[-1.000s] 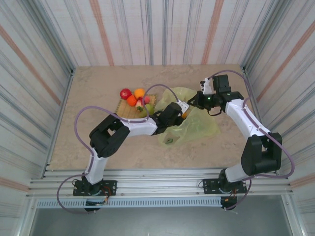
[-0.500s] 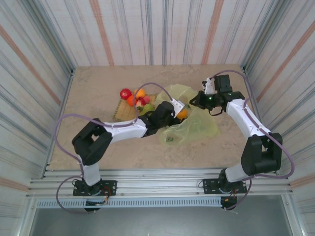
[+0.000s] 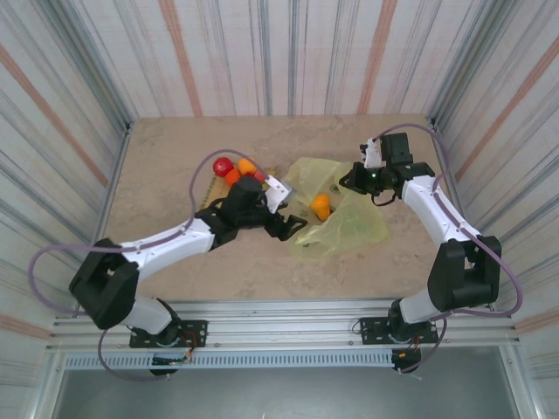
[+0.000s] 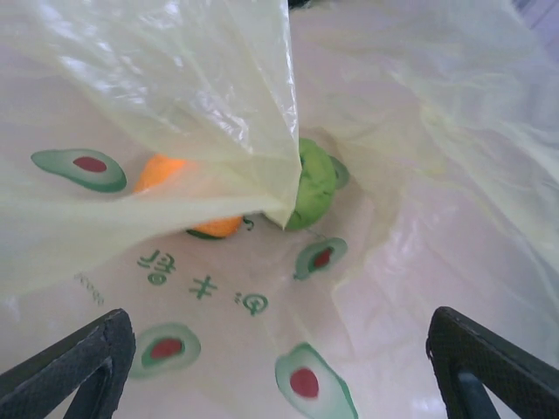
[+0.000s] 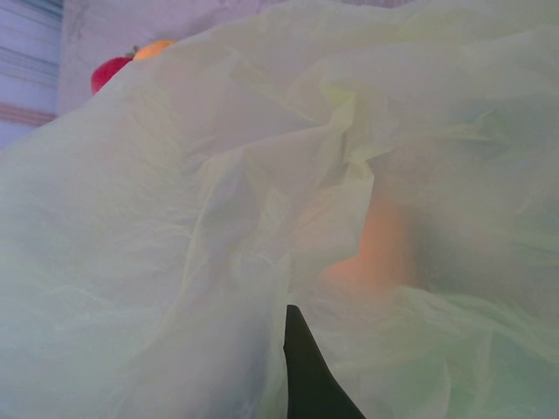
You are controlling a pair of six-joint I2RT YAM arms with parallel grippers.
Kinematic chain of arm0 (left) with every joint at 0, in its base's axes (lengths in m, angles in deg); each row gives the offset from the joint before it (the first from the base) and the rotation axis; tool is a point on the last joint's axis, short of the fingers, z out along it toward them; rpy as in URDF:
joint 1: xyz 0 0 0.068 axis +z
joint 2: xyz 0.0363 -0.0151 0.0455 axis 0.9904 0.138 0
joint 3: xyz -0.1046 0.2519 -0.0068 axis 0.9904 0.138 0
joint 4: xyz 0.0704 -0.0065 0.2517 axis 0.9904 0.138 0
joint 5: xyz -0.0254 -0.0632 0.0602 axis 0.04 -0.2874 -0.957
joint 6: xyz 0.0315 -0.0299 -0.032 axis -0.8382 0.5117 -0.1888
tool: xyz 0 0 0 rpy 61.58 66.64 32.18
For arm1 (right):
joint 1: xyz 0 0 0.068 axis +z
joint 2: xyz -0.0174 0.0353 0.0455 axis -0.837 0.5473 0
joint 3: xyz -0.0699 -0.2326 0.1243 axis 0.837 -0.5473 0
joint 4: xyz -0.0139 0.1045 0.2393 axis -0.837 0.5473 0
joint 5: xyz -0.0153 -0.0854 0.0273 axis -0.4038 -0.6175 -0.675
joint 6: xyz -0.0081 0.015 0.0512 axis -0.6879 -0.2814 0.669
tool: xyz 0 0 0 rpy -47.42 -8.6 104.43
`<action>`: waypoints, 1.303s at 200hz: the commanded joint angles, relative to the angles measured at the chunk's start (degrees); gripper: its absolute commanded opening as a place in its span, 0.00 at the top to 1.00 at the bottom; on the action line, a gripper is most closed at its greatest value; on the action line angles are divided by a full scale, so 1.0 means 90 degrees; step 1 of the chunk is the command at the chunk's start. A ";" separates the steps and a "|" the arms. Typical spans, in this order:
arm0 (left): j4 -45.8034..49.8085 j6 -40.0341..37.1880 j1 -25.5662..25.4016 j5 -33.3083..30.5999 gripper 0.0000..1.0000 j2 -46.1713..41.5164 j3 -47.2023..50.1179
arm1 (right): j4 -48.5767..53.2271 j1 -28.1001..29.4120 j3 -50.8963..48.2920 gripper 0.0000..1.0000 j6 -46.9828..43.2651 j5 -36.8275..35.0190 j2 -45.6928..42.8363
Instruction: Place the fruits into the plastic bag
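A round orange fruit (image 3: 320,207) lies inside the translucent yellow-green plastic bag (image 3: 349,229); the right pincer (image 3: 343,183) pinches the bag's edge

A beige marbled tabletop (image 3: 166,157) is enclosed on three sides by striped walls (image 3: 262,52). Its near edge is bordered by a metal rail (image 3: 288,330).

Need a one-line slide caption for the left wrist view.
Open left hand facing into the plastic bag, an orange fruit and a green fruit lying inside.

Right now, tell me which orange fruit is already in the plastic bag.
The orange fruit lying inside the plastic bag; the other two orange fruits sit outside it beside the red fruit.
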 commanded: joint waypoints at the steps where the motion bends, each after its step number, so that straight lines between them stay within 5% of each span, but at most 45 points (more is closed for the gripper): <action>1: 0.0320 0.0140 0.0271 0.1105 0.09 -0.0675 0.0214 | 0.0153 -0.0026 -0.0065 1.00 -0.0149 -0.0120 -0.0165; 37: 0.0323 0.0612 0.1085 0.1386 0.09 -0.1598 0.0596 | 0.0103 -0.0026 -0.0079 1.00 -0.0142 -0.0118 -0.0167; 77: 0.1188 0.1783 0.2373 -0.0486 0.08 -0.2074 0.0448 | 0.0035 -0.0024 -0.0113 1.00 -0.0140 -0.0082 -0.0204; 111: 0.0979 0.2694 0.3434 -0.0585 0.08 -0.1734 0.0370 | -0.0026 -0.0003 -0.0113 1.00 -0.0115 -0.0032 -0.0176; 200: 0.1579 0.2356 0.3565 -0.1564 0.08 0.0314 -0.0997 | -0.0045 0.0054 -0.0089 1.00 -0.0125 0.0050 -0.0181; 260: 0.1656 0.2020 0.3748 -0.1493 0.08 0.1890 -0.2066 | -0.0035 0.0063 -0.0019 1.00 -0.0149 0.0077 -0.0164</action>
